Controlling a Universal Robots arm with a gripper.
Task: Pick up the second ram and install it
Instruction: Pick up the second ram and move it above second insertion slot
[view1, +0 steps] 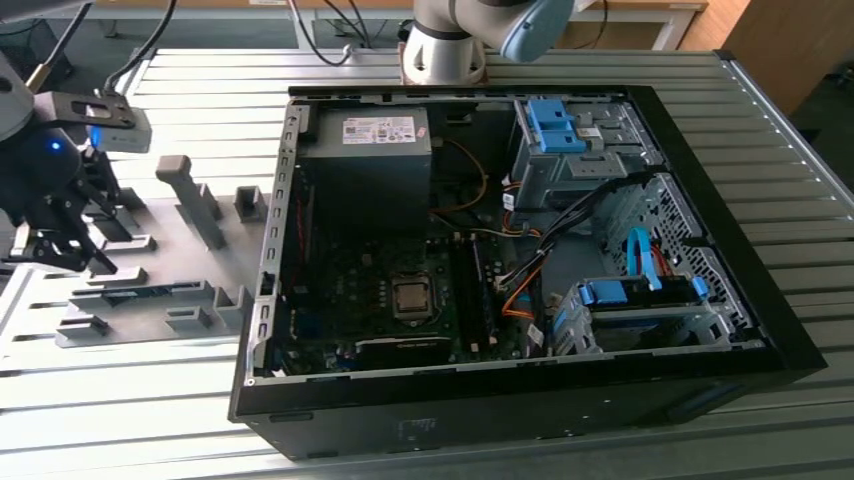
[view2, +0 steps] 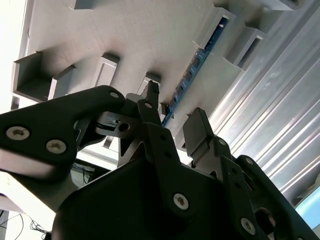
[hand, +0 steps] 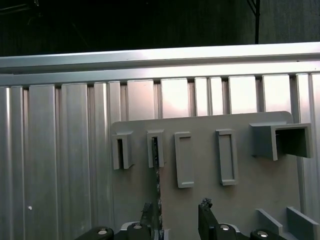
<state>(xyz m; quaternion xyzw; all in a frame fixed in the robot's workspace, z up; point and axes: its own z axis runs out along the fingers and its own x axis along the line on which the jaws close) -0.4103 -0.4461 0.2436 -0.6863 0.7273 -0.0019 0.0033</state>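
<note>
We note the pincer spread over the gray holder plate. The second ram stands edge-up between its fingers, close beside one, ungripped.

Soft, even daylight fills the exterior view. The ribbed metal table gleams pale, with the brightest sheen on the near slats at the exterior view's left. Inside the open computer case it is dim, and the black walls swallow detail. In the second wrist view the slats carry streaked white glare, the background beyond the gray plate burns out, and the black tool reads as a dark, underlit mass. In the first wrist view the holder blocks cast faint shadows, and the space beyond the table is near-black.
</note>
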